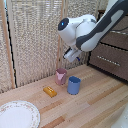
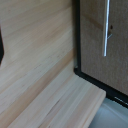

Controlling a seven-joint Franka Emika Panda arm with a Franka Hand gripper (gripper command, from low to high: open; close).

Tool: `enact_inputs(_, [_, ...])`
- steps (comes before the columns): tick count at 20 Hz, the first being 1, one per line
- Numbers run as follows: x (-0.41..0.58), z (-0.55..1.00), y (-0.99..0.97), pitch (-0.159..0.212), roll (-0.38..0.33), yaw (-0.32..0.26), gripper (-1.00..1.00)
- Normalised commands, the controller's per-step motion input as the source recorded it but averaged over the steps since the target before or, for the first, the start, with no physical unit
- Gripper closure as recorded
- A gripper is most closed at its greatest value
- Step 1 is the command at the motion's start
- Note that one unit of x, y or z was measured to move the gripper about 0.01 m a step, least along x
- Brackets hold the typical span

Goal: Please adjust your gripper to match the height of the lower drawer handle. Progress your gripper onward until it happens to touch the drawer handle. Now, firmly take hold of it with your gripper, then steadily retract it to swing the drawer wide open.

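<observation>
The lower drawer (image 1: 111, 66) is a dark brown front at the exterior view's right, with its thin silvery drawer handle (image 1: 108, 60) running across it. My gripper (image 1: 71, 56) hangs at the end of the white arm, left of the cabinet and apart from the handle, at about the height of the lower drawer's top. It holds nothing. In the wrist view one dark finger (image 2: 1, 46) shows at the picture's edge and the middle is free, so the jaws stand apart. That view also shows a silvery bar (image 2: 106, 29) on a dark brown front (image 2: 95, 55); I cannot tell which drawer it is.
The matching upper drawer (image 1: 119, 40) sits above, partly behind the arm. On the wooden table (image 1: 95, 107) stand a pink cup (image 1: 61, 76) and a blue cup (image 1: 74, 85) below the gripper, with a yellow block (image 1: 49, 91) and a patterned plate (image 1: 17, 115). A woven screen (image 1: 35, 40) stands behind.
</observation>
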Motion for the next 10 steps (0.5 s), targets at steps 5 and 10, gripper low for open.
enact_inputs(5, [0.000,-0.22,-0.26,0.000,-0.375,0.099,-1.00])
enact_inputs(10, [0.000,-0.23,-0.30,0.002,-0.375,0.092,-1.00])
